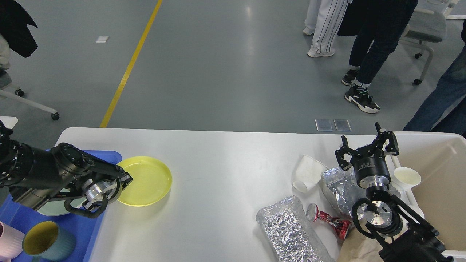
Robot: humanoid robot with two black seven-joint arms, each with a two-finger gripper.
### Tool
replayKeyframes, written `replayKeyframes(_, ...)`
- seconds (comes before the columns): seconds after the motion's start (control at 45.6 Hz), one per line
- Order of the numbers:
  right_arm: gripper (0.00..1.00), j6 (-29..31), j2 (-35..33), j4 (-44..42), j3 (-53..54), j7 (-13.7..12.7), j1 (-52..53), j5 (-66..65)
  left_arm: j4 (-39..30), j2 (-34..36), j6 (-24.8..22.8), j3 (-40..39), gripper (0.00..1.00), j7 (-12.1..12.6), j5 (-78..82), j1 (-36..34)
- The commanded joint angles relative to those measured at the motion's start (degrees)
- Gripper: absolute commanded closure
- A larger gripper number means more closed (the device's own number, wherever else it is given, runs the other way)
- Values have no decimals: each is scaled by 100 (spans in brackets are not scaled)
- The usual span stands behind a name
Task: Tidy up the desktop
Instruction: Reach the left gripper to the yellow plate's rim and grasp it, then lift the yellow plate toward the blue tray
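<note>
The white desktop fills the lower view. My left gripper is shut on the left rim of a yellow plate and holds it at the right edge of the blue tray. My right gripper is open and empty, its fingers spread above the litter next to the beige tub. The litter on the desktop is a tipped white paper cup, two foil bags and a crushed red can.
The tray holds a teal cup with a yellow inside, a pink cup and a pale green plate mostly hidden under my left arm. A white cup sits at the tub's rim. Brown paper lies front right. People stand beyond.
</note>
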Motion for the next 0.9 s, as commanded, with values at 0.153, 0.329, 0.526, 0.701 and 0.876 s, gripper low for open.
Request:
replayKeyframes(0.153,0,0,0,0,0,1,-2,0,-293,334,-656,42,100,970,0,-951)
replayKeyframes(0.329,0,0,0,0,0,1,7,0,-680,528,-1552,419,100,1093,88,-2093)
replayKeyframes(0.526,0,0,0,0,0,1,-2,0,-733,748,-4126,947,100,1067,615,-3745)
replayKeyframes(0.701,0,0,0,0,0,1,6,0,-724,836,-5780,1044,100,997,958,-5055)
replayKeyframes(0.876,0,0,0,0,0,1,-2,0,-724,897,-6624,991,100,979,949,-5821)
